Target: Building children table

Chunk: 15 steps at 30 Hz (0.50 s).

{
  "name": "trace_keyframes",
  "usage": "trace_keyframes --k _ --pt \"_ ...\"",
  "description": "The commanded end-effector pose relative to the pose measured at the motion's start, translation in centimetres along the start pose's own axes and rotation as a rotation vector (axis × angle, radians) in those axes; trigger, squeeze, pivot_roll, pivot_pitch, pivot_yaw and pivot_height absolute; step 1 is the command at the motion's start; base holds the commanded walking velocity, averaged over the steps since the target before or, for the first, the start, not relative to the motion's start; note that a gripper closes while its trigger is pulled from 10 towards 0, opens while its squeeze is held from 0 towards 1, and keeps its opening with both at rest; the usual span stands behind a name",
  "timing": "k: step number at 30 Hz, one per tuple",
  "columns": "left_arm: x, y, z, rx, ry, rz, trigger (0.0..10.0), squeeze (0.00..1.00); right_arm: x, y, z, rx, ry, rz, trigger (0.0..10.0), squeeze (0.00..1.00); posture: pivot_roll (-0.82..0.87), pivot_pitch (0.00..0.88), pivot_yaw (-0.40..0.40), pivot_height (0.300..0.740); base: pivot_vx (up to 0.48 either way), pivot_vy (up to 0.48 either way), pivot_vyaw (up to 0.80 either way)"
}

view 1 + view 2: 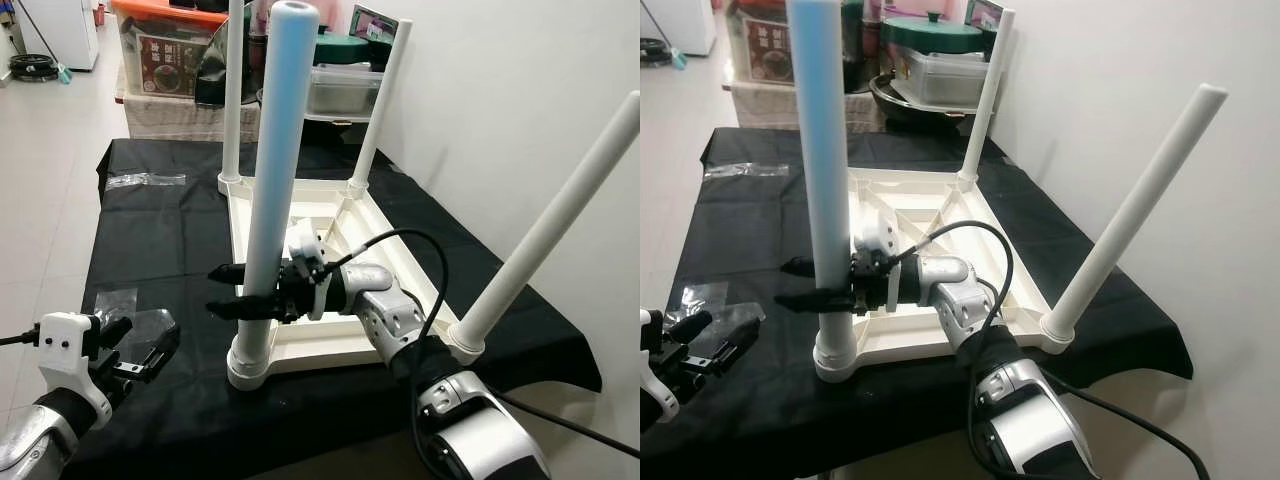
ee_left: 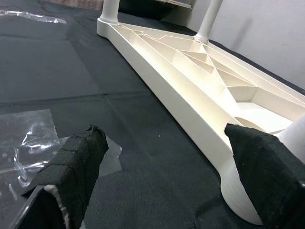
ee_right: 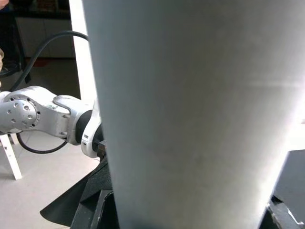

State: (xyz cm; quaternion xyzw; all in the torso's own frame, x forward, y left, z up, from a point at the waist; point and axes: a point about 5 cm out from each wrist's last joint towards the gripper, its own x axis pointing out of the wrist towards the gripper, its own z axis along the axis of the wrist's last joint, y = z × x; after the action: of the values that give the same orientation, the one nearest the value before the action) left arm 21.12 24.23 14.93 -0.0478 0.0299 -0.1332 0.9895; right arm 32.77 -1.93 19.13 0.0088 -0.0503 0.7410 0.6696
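A white children's table top [image 1: 330, 225] lies upside down on a black cloth, with four white legs standing up from its corners. My right gripper [image 1: 228, 290] is shut on the near left leg [image 1: 272, 190], low down, just above its socket [image 1: 248, 362]. That leg [image 3: 190, 114] stands very close in the right wrist view. My left gripper [image 1: 140, 350] hovers open over the cloth, left of that socket, holding nothing. Its black pads [image 2: 76, 167] frame the table top's side rail [image 2: 171, 95].
Clear plastic wrappers [image 1: 145, 180] lie on the black cloth [image 1: 160, 240] at the left. Storage boxes and a pot [image 1: 930, 50] stand behind the table. A white wall [image 1: 520, 100] runs along the right. The near right leg [image 1: 560, 220] leans outward.
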Motion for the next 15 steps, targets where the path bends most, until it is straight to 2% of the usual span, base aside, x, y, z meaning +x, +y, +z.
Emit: trace_keyframes --k 1,12,15 --pt "0.05 -0.26 -0.30 -0.006 0.009 -0.011 10.0 0.00 -1.33 0.82 -4.19 0.150 0.124 -0.026 0.0 0.00 0.15 0.000 -0.157 0.740 0.000 0.000 0.00" --pt "0.02 -0.08 -0.26 -0.003 0.015 -0.014 10.0 0.00 -1.45 0.74 -4.46 0.151 0.106 -0.061 0.0 0.00 0.15 0.000 -0.150 0.740 0.000 0.000 0.00" --pt "0.02 -0.04 -0.23 -0.001 0.016 -0.014 10.0 0.00 -1.48 0.36 -4.70 0.161 0.118 -0.118 0.0 0.00 0.15 0.000 -0.149 0.740 0.000 0.000 0.00"
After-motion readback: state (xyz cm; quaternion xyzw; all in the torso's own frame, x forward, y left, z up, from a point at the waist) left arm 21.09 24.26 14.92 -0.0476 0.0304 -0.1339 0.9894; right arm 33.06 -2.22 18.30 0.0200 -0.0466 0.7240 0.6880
